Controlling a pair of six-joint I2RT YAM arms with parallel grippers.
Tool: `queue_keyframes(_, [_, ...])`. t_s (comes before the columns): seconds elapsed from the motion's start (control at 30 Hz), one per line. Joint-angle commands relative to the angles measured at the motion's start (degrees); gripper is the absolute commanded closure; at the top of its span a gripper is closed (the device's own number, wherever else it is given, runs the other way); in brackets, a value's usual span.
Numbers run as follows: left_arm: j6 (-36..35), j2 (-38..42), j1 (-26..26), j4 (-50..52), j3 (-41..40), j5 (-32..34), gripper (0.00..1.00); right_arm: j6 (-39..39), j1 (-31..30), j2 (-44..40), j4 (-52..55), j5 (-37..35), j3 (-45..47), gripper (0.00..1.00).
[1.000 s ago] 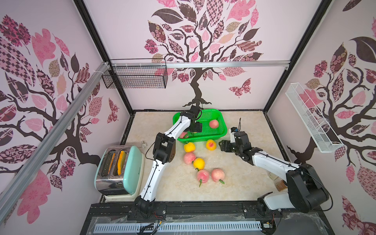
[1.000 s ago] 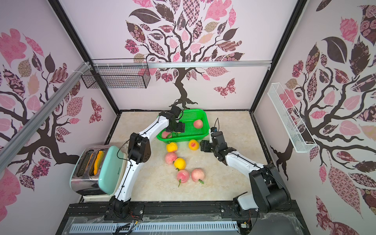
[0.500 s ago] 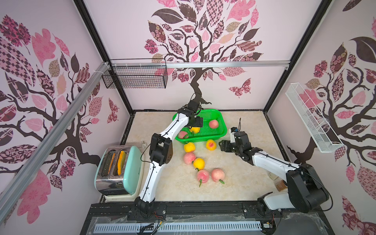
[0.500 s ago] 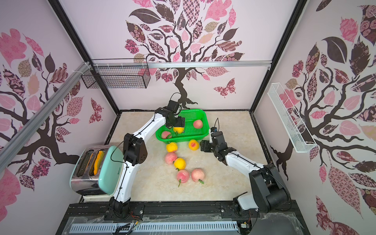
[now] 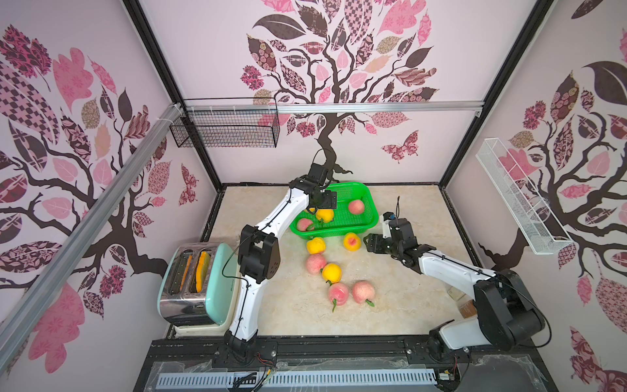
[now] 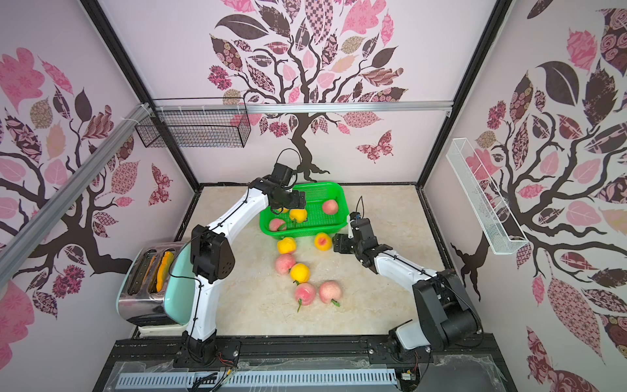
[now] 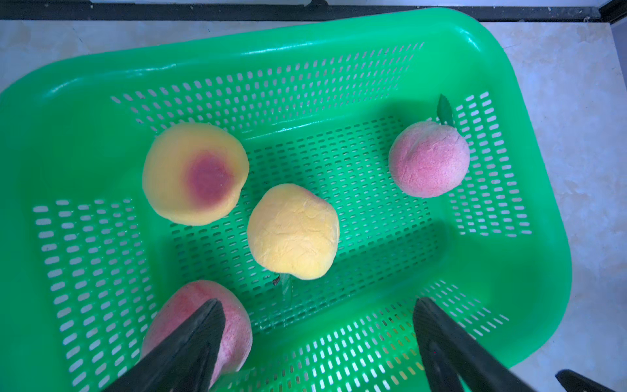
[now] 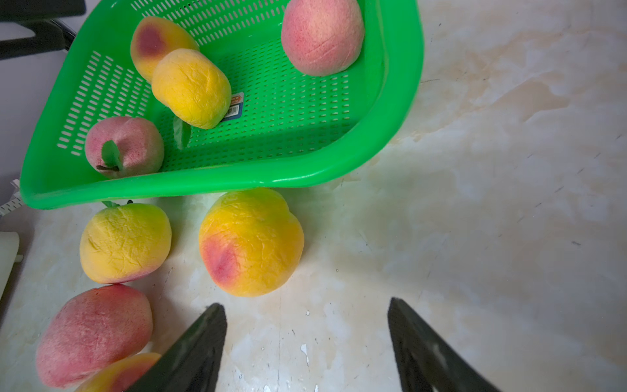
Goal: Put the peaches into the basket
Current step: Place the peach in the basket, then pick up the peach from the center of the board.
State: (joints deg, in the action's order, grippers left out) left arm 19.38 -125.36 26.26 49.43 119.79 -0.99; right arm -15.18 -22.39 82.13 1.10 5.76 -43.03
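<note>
The green basket (image 5: pixel 372 207) (image 6: pixel 343 203) (image 7: pixel 305 37) (image 8: pixel 203 186) stands at the back of the table. Inside lie a yellow peach (image 5: pixel 325 214) (image 7: pixel 293 232), a red-spotted yellow one (image 7: pixel 195 173) and two pink ones (image 5: pixel 356 206) (image 5: pixel 304 224). My left gripper (image 5: pixel 326 203) (image 7: pixel 317 305) hangs open over them, holding nothing. Several more peaches lie on the table in front of the basket, nearest a yellow-orange one (image 5: pixel 352 241) (image 8: pixel 251 242). My right gripper (image 5: pixel 368 242) (image 8: pixel 305 307) is open low over the table just right of it, empty.
A mint toaster (image 5: pixel 196 281) stands at the front left beside the left arm. A black wire basket (image 5: pixel 224 130) hangs on the back wall and a white wire rack (image 5: pixel 515 193) on the right wall. Small brown bits (image 5: pixel 466 307) lie by the right arm's base.
My left gripper has lifted up above the basket, and the yellow peach now lies free on the basket floor below it. The right arm has not moved.
</note>
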Motion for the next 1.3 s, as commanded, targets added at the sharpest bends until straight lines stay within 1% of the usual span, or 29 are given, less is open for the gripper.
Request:
queue_keyframes(0.0, [0.1,5.7,-0.2,-2.8,-5.9,-0.3,0.09,0.7,-0.5,-0.1,0.5,0.4,-2.0,0.22])
queue_keyframes(0.03, [0.1,7.3,-0.4,-3.2,-8.0,0.1,0.09,0.7,-0.5,0.0,0.5,0.4,-2.0,0.22])
queue_keyframes(0.07, [0.4,9.4,-0.7,-4.1,-12.2,0.0,0.09,0.6,-0.5,0.0,0.6,0.5,-2.0,0.22])
queue_keyframes(0.2, [1.4,18.1,-3.2,-9.2,-24.4,-2.5,0.09,0.5,-0.5,0.5,0.4,1.0,-2.1,0.22])
queue_keyframes(0.4, [2.2,28.4,-8.1,-13.4,-37.8,-4.2,0.09,0.5,-0.6,1.3,0.2,1.3,-2.3,0.22])
queue_keyframes(0.53, [3.2,33.5,-9.6,-16.5,-45.9,-3.6,0.10,0.5,-0.8,1.9,0.2,1.5,-2.5,0.22])
queue_keyframes(0.63, [4.4,35.8,-9.7,-18.1,-50.2,-3.2,0.09,0.5,-0.9,2.2,0.1,1.5,-2.5,0.22])
queue_keyframes(0.87, [7.9,39.9,-10.0,-22.4,-58.1,-3.2,0.10,0.4,-1.2,3.7,-0.6,1.0,-2.5,0.22])
queue_keyframes(0.97, [9.4,41.8,-10.4,-23.8,-61.1,-2.2,0.10,0.7,-1.2,4.1,-0.4,0.8,-2.7,0.23])
queue_keyframes(1.1, [11.4,45.2,-11.3,-26.6,-65.5,-2.5,0.10,0.9,-1.2,3.9,-0.2,0.5,-2.6,0.23])
queue_keyframes(1.27, [13.0,48.5,-12.7,-29.6,-70.0,-3.4,0.09,1.4,-1.5,2.0,2.7,1.0,-3.3,0.23])
